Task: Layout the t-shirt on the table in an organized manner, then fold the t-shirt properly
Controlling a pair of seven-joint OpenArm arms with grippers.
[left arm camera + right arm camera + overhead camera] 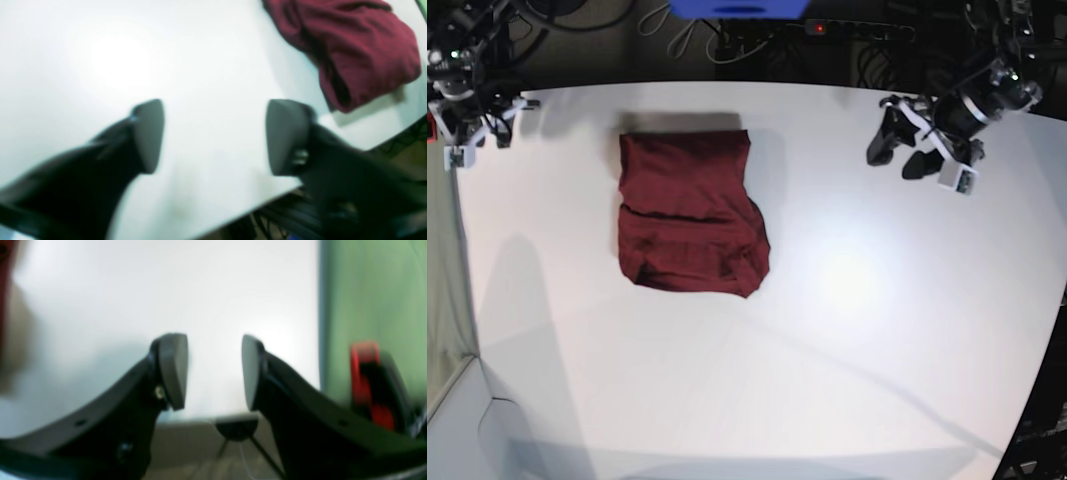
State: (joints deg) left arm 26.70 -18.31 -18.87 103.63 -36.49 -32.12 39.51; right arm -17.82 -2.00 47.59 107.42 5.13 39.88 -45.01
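Left gripper (215, 136): nearest the lens in its wrist view; jaws spread wide, nothing between them, hanging over bare table (133, 66) near an edge.
Right gripper (213, 371): jaws parted, empty; white top below, its edge just beyond the pads.
Shirt (690, 212): lies in the far-left part of the table (847, 330), a compact maroon block, upper edge straight and near the far edge, lower edge rounded and rumpled at its right corner. It looks folded already, or nearly so; I cannot tell how many layers.
Shirt, left wrist view (350, 46): a thick rolled fold at its near end, loose, not flat.
Arms: both well apart from the cloth, the right gripper (472, 125) at the far-left corner, the left gripper (922, 145) toward the far-right corner.
Step, as I judge: check and tidy the fold, or finish.
Doing it well: if tidying, come in low at the rumpled corner, pinch only the top layers, draw them square with the straight edges, let go flat without dragging the block.
Risk: a deep pinch may lift everything and undo the fold.
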